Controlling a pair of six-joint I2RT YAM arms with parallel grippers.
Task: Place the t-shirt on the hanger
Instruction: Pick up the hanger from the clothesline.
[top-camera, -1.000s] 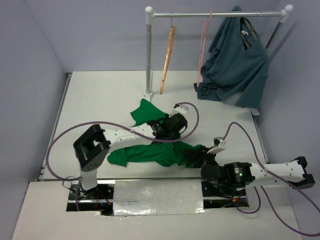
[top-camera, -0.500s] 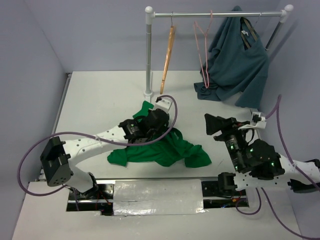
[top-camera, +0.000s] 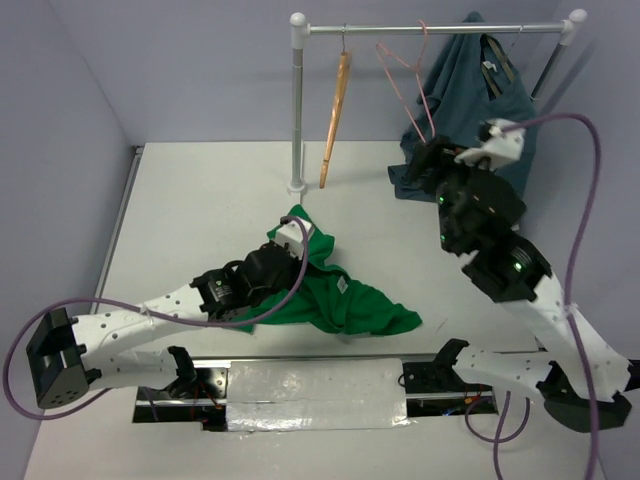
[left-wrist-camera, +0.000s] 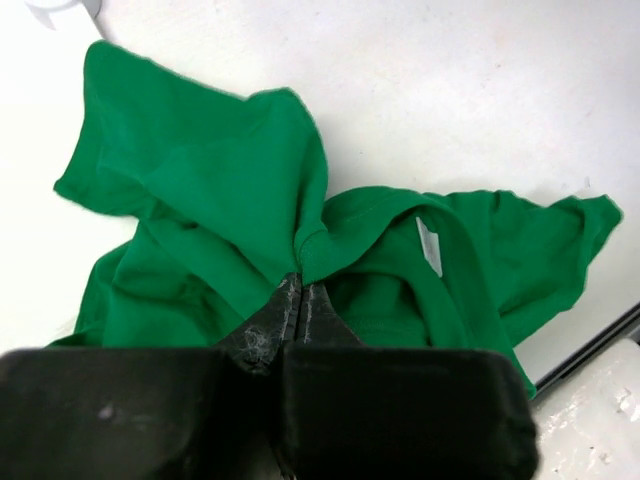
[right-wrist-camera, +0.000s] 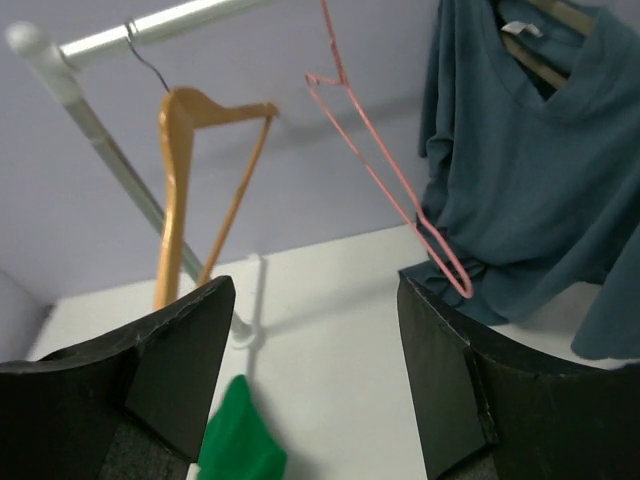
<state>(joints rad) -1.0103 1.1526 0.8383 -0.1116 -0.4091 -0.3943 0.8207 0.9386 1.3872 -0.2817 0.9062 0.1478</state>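
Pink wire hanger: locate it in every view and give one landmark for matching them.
Top external: the hanger on the rail, upper right, tilted, between the wooden hanger and the teal shirt.
Left wrist: not in it.
Right wrist: upper centre, slanting down to the right.
Shared landmark: the green t-shirt, visible in all three.

1. Plain lavender walls (top-camera: 190, 70) box in the whole setup, pretty evenly lit.
2. White desk (top-camera: 200, 200), silver taped strip (top-camera: 315, 392) along its near edge.
3. At the back stands a clothes rail (top-camera: 440, 29).

Soft matt green cloth t-shirt (left-wrist-camera: 210, 190); thin pink wire hanger (right-wrist-camera: 380, 143); smooth tan wooden hanger (right-wrist-camera: 172, 180).
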